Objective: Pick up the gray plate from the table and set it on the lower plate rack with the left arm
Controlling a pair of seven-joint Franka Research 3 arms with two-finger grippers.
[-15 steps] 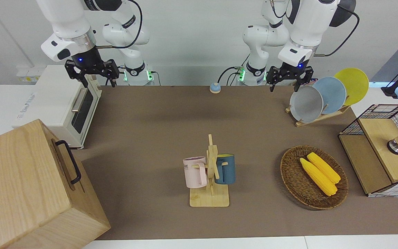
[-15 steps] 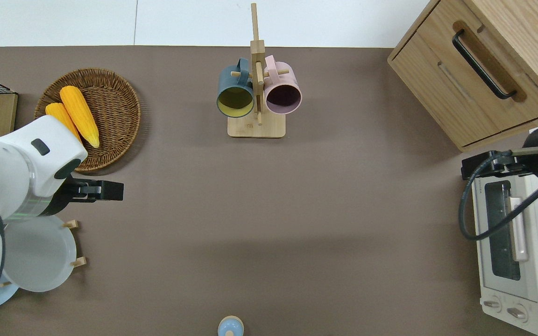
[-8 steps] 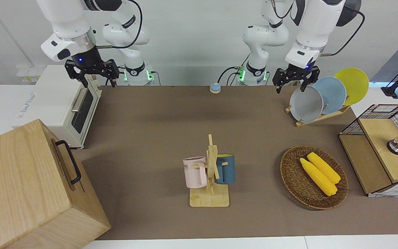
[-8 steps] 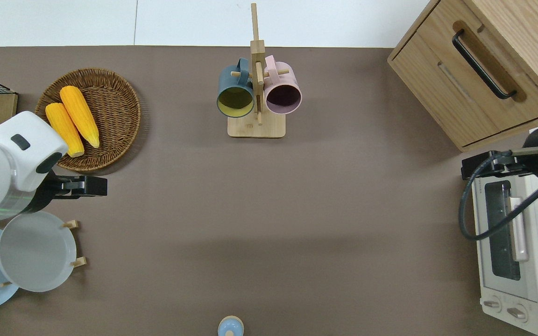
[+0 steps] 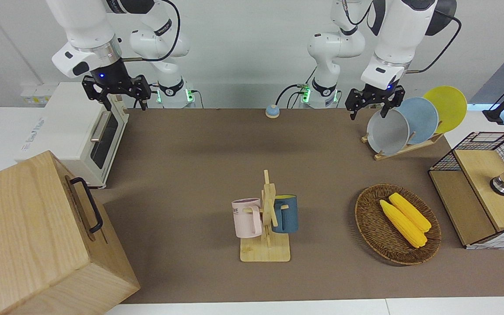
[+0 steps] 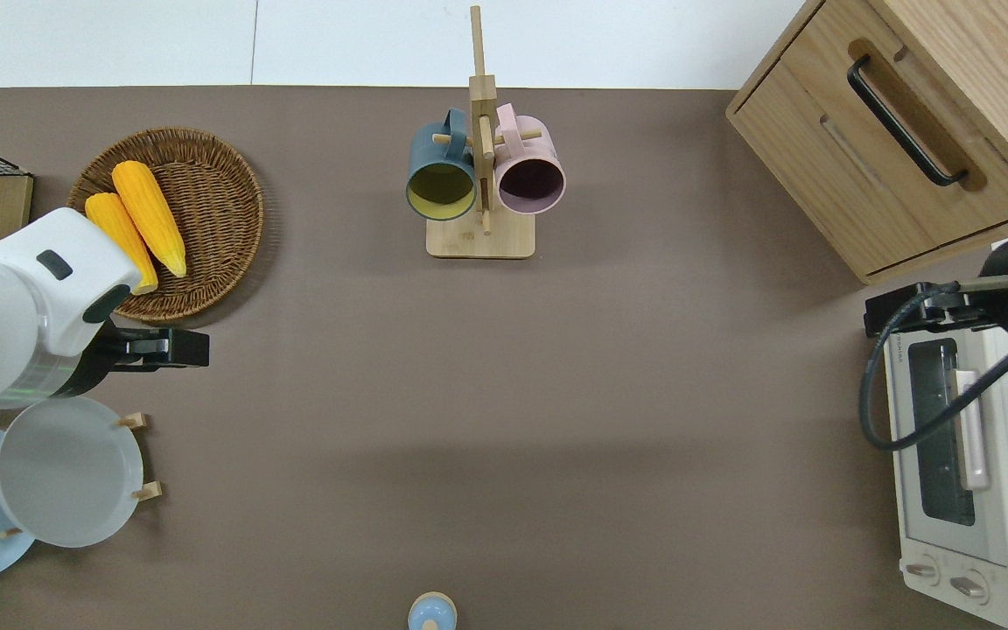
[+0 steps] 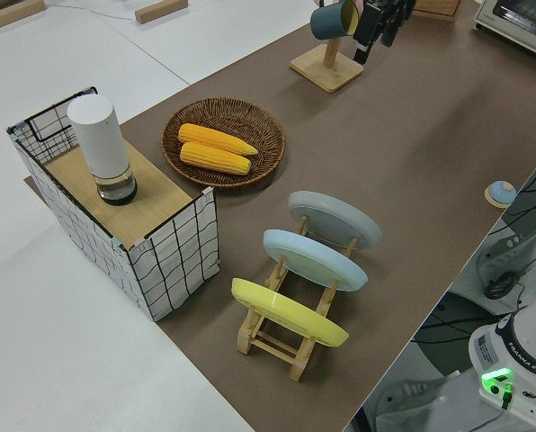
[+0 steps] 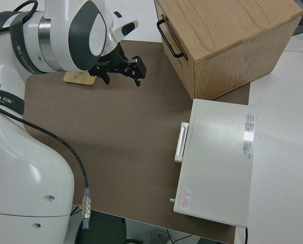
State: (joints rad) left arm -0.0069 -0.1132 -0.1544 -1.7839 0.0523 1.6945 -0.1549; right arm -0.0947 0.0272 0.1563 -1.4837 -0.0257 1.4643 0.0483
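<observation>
Plates fill every slot of our rack (image 7: 290, 337) at the left arm's end of the counter (image 5: 199, 166): the gray plate (image 5: 387, 132) leans in the lowest end slot, with the blue plate (image 5: 419, 120) and the yellow plate (image 5: 446, 107) stepping up next to it. Our left pincer (image 5: 370, 99) hangs empty with its jaws spread, just over the gray plate's top rim in the front view; from overhead it sits over bare counter between the plate and the corn basket (image 6: 198, 223). We judge the placing done and only the retreat left. Compared with a second ago, the left pincer has dipped slightly and drifted toward the rack, while the plate has not shifted. Our right arm is parked, its pincer (image 5: 116, 89) spread
</observation>
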